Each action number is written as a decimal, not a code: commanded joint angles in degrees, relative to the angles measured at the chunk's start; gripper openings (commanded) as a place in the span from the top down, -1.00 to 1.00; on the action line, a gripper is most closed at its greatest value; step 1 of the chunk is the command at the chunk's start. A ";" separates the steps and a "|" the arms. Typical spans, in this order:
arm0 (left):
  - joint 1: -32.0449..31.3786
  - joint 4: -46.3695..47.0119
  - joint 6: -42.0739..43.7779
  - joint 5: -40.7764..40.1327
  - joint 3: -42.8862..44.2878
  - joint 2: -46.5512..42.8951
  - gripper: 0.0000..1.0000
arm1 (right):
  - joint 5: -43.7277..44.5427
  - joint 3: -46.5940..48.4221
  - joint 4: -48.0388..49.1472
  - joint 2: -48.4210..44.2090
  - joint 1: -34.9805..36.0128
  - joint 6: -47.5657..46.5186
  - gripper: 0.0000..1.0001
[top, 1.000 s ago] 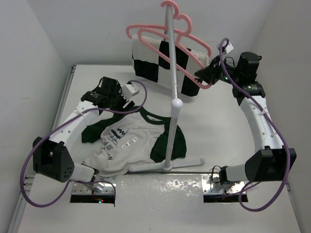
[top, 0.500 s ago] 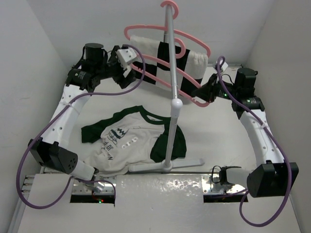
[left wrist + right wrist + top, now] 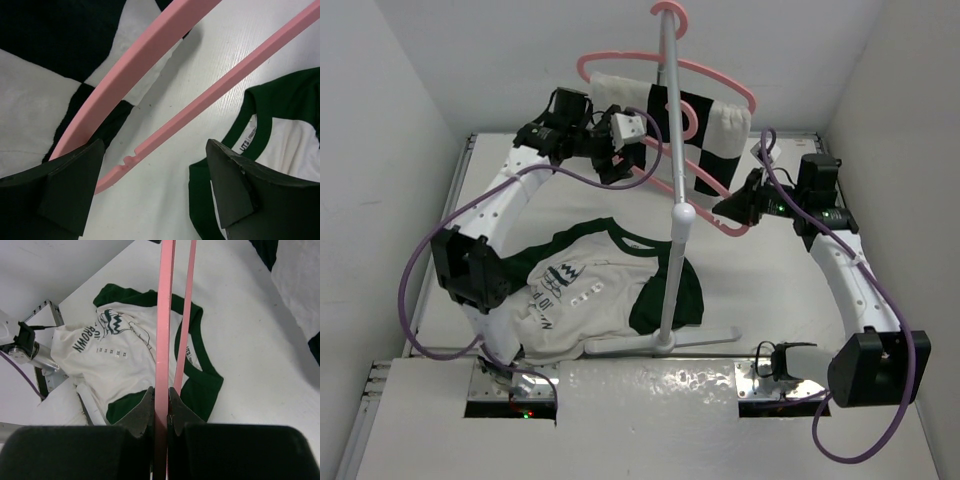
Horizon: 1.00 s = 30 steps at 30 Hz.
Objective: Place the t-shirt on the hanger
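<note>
The t-shirt (image 3: 590, 285), cream with dark green sleeves and collar, lies flat on the table left of the rack base. My right gripper (image 3: 730, 210) is shut on the right end of the pink hanger (image 3: 695, 195) and holds it in the air beside the rack pole. In the right wrist view the gripper (image 3: 161, 400) pinches the hanger arm (image 3: 164, 315) above the t-shirt (image 3: 120, 350). My left gripper (image 3: 617, 168) is open at the hanger's left end. In the left wrist view the gripper (image 3: 155, 170) is open with the hanger (image 3: 200, 107) between the fingers, untouched; the t-shirt collar (image 3: 260, 130) is below.
A white rack, pole (image 3: 672, 150) and base (image 3: 660, 345), stands mid-table. A twin pink hanger (image 3: 720, 80) with black-and-white checkered cloth (image 3: 715, 140) hangs from its top, close behind the held hanger. The cloth also shows in the left wrist view (image 3: 40, 75). Walls close in on both sides.
My left arm has risen from the t-shirt, swung to the back, then right, to the hanger's left end. My right gripper has brought the hanger lower and slightly nearer.
</note>
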 commanded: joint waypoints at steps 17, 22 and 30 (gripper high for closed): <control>2.36 -29.42 24.52 8.55 8.42 -5.20 -0.30 | -2.16 0.49 -8.68 1.06 0.36 -8.80 1.00; 2.36 -23.40 20.24 8.37 1.04 -7.05 -0.49 | -3.30 0.58 -7.63 1.06 0.36 -8.19 1.00; 1.31 -4.25 7.06 3.64 0.15 -0.64 -0.61 | -7.17 -0.74 -6.40 0.80 0.36 -7.22 1.00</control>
